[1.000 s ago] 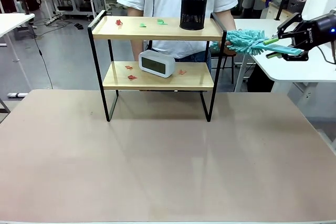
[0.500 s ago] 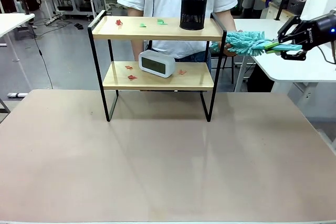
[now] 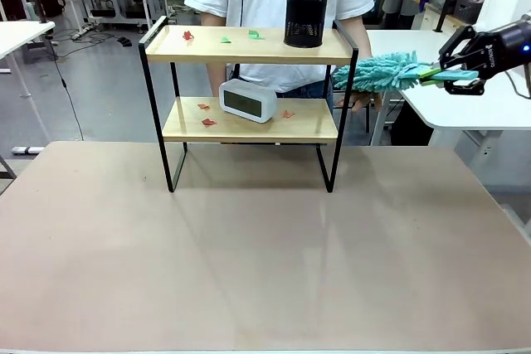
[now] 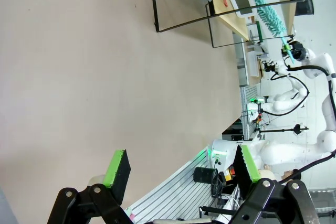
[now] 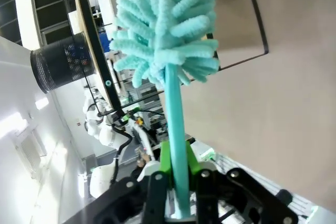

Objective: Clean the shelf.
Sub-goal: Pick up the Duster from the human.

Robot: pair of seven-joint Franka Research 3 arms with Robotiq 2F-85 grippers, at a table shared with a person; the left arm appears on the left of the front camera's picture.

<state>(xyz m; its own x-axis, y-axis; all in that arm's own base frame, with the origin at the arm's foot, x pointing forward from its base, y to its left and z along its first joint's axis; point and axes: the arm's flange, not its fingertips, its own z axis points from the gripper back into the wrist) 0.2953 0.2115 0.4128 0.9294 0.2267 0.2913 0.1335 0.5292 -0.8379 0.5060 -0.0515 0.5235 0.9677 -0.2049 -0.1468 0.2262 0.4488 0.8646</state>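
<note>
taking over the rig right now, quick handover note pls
Right gripper shut on the handle of the teal duster, in the air to the right of the shelf.
Left gripper open, empty, above the table.
Scraps lie on both boards; mesh cup on top, clock below.
Done: duster in grip. Left: sweep both boards.

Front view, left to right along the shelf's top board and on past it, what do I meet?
Red scrap → green scrap → second green scrap → black mesh cup → teal duster → right hand.
</note>
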